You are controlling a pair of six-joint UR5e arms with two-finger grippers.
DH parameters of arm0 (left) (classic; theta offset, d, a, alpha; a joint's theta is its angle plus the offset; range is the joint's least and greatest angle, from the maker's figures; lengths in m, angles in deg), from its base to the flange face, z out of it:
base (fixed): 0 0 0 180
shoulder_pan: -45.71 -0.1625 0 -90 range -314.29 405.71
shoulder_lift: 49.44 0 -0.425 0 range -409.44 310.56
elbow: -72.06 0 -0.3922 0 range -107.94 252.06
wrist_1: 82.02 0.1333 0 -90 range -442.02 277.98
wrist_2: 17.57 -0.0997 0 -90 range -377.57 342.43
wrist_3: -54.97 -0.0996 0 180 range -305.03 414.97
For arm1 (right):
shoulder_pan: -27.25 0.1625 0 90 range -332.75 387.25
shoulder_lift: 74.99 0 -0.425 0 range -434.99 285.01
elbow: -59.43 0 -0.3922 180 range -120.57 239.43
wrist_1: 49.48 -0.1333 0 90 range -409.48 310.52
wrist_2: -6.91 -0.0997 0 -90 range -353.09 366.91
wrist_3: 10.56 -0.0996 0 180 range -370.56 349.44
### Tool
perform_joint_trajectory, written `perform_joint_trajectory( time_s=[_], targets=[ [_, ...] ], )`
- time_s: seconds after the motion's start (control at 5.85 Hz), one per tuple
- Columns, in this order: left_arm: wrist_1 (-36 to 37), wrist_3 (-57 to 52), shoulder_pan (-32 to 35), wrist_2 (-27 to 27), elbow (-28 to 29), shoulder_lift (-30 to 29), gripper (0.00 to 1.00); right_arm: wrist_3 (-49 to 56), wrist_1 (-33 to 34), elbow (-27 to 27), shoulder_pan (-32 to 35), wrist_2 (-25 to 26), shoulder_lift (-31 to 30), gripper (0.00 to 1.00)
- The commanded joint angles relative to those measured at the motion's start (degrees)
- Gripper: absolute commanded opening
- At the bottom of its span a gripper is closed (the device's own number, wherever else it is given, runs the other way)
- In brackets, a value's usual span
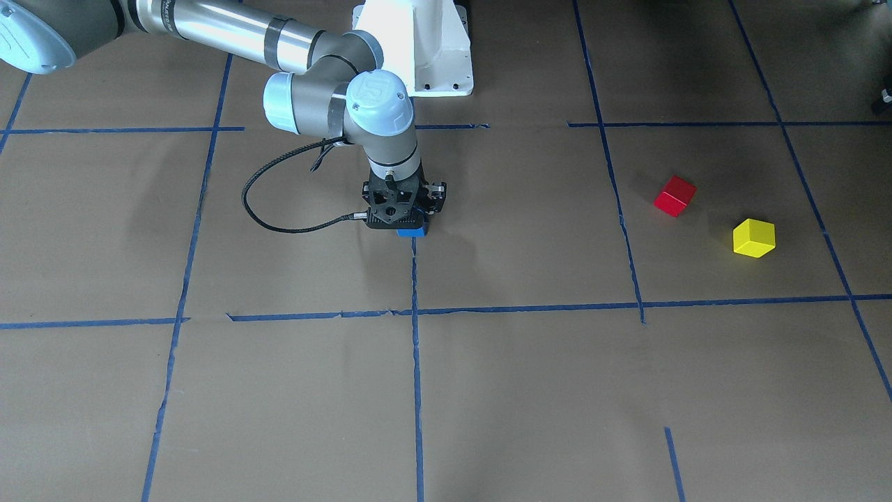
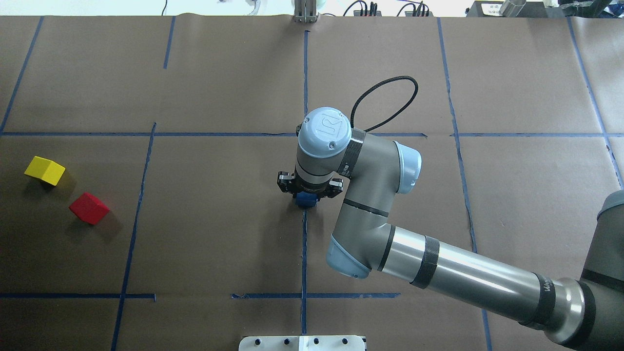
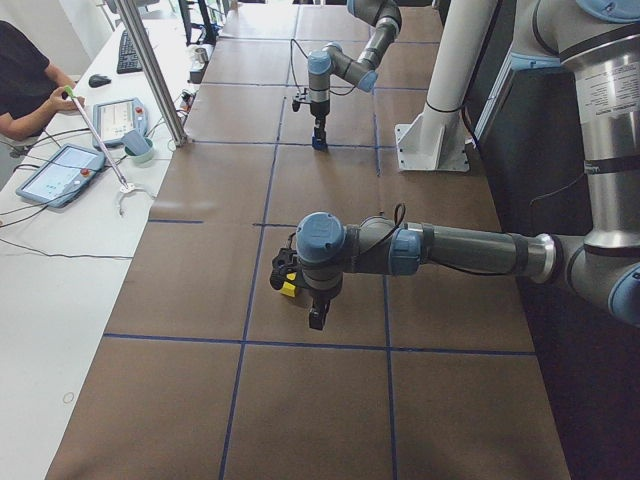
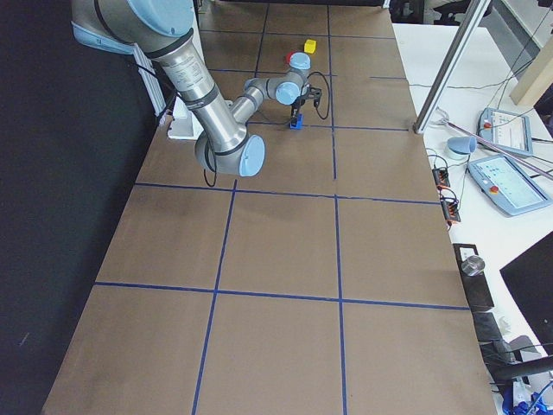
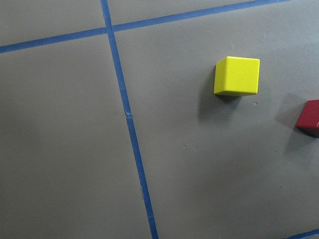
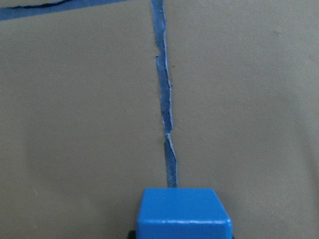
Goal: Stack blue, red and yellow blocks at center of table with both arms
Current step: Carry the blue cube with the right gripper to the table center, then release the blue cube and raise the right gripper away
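Observation:
The blue block (image 1: 412,232) is at the table's center, on the blue tape line, between the fingers of my right gripper (image 1: 408,222). The gripper points straight down and is shut on the block, which is low at the paper. The block also shows in the overhead view (image 2: 305,199) and at the bottom of the right wrist view (image 6: 183,213). The red block (image 2: 89,208) and yellow block (image 2: 45,170) lie apart on the table's left side. My left gripper (image 3: 316,318) shows only in the exterior left view, near the yellow block (image 3: 289,289). I cannot tell whether it is open or shut.
Brown paper with a blue tape grid (image 2: 304,253) covers the table. The robot's white base (image 1: 418,49) stands at the table's edge. An operator (image 3: 25,85) sits at a side desk with tablets (image 3: 60,170). The left wrist view shows the yellow block (image 5: 237,75) and red block (image 5: 309,117).

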Motion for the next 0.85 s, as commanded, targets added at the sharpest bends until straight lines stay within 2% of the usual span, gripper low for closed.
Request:
perform_joint_trajectory(
  time_s=[0.0, 0.17, 0.34, 0.51, 0.68],
  targets=[
    [0.00, 0.32, 0.00, 0.70, -0.04, 0.00, 1.00, 0.14, 1.00, 1.14, -0.88, 3.72, 0.14, 1.00],
    [0.09, 0.33, -0.17, 3.49, 0.05, -0.09, 1.00, 0.14, 1.17, 4.10, -0.80, 3.54, -0.30, 1.00],
    [-0.09, 0.41, -1.74, 6.56, 0.05, -0.52, 1.00, 0.23, 5.61, 12.31, 1.29, 2.67, -3.00, 1.00],
    [-0.96, 1.11, -8.81, 6.59, 0.49, -4.71, 1.00, 0.92, 7.83, 19.79, 5.92, -2.99, -7.64, 1.00],
    [-3.84, 9.64, -13.14, 6.16, -0.03, -6.05, 1.00, 1.80, 7.59, 23.61, 9.28, -7.75, -13.69, 1.00]
  ],
)
